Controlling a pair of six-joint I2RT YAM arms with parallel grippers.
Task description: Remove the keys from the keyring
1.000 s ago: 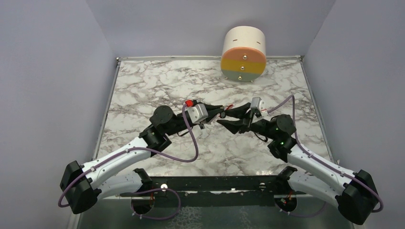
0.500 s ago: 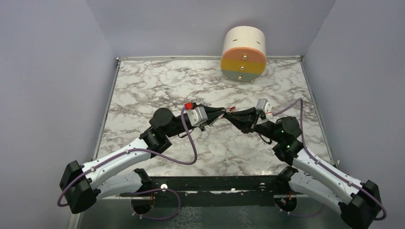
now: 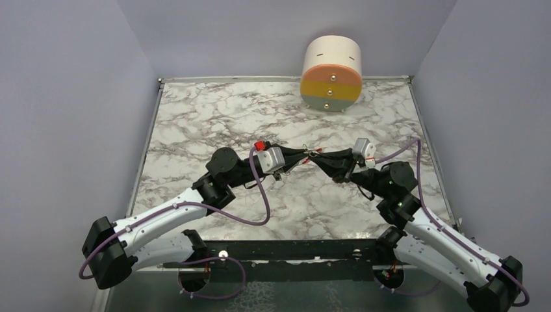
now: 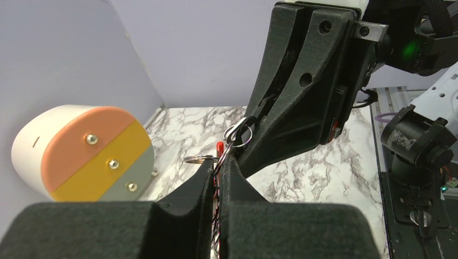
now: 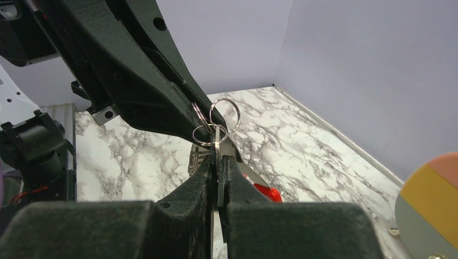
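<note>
Black two-finger right gripper: fingers pressed together on a flat silver metal blade, by my judgement a key, which rises out of the tips into the rings.
Black two-finger left gripper: fingers together as well, clamped on the chain end of the thin silver wire keyring. A small red piece shows just past its tips; I cannot tell whether it is a key head or the clip.
Keyring location: in the air between the two sets of tips, above the middle of the white marble-patterned table, touching nothing else.

Risks, as I judge them:
- The key is thin and smooth, so a straight pull may slide it out of the right fingers.
- The split ring will not open under tension alone, so a hard pull could drag the chain out of the left grip.
- The overlapping rings may snag each other.
- Anything freed would drop to the table.

Pose: both arms reach forward and inward, elbows raised, wrists level, grippers tip to tip.
</note>
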